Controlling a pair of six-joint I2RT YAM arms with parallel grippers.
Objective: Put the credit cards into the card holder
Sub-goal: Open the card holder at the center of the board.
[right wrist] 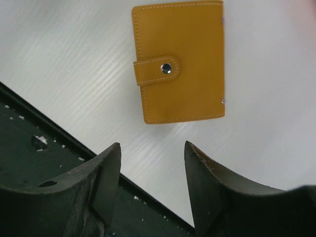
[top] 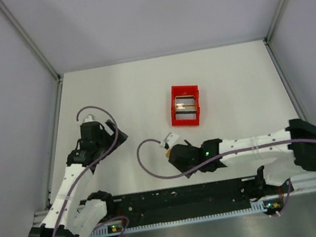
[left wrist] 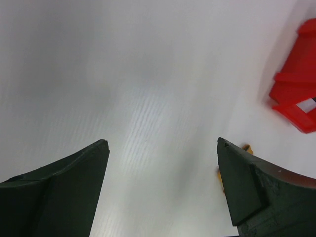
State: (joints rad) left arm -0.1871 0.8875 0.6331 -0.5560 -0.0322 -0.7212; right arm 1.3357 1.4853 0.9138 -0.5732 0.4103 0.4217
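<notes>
The card holder (right wrist: 177,64) is a flat orange wallet, closed, with its snap tab (right wrist: 166,68) fastened. It lies on the white table just ahead of my right gripper (right wrist: 153,148), which is open with nothing between its fingers. In the top view the right gripper (top: 169,145) covers most of the holder, leaving an orange sliver (top: 163,146). A grey-white credit card (top: 185,107) with a dark stripe lies in the red tray (top: 177,117). My left gripper (left wrist: 163,143) hangs open and empty over bare table, to the left of the holder (left wrist: 247,148).
The red tray (left wrist: 296,94) stands at the right edge of the left wrist view, beyond the holder. The dark base rail (right wrist: 29,143) of the arms runs close below the right gripper. Grey walls enclose the table on three sides.
</notes>
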